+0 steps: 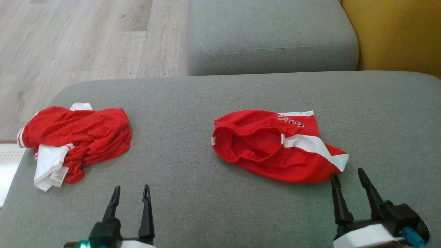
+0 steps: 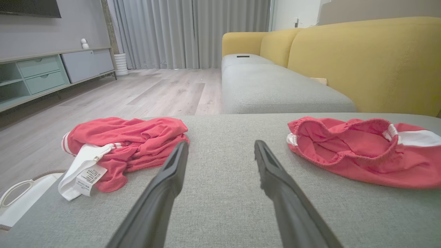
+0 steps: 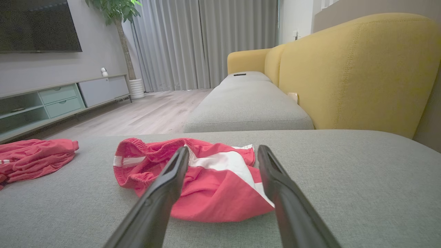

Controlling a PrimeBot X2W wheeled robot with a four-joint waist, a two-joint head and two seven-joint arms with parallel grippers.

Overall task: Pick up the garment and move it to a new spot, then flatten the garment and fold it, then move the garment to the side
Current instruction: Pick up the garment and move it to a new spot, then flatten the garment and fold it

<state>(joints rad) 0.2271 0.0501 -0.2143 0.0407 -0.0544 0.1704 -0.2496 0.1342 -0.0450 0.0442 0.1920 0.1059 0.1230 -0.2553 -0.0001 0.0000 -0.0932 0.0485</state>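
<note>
A red garment with white panels, shaped like shorts (image 1: 272,151), lies bunched on the grey seat cushion (image 1: 206,210), waistband gaping toward the left. It also shows in the left wrist view (image 2: 344,155) and the right wrist view (image 3: 217,187). My right gripper (image 1: 346,171) (image 3: 223,148) stands open just short of its near right corner, not touching it. A second red and white garment (image 1: 79,137) (image 2: 131,141) (image 3: 31,158) lies crumpled near the cushion's left edge, label showing. My left gripper (image 1: 132,187) (image 2: 220,143) is open over bare cushion between the two, holding nothing.
Another grey cushion (image 1: 272,34) lies beyond a seam at the back. The yellow backrest (image 1: 396,34) rises at the far right. Wooden floor (image 1: 86,41) drops away past the cushion's left and far-left edges, with a white object (image 1: 7,162) down there.
</note>
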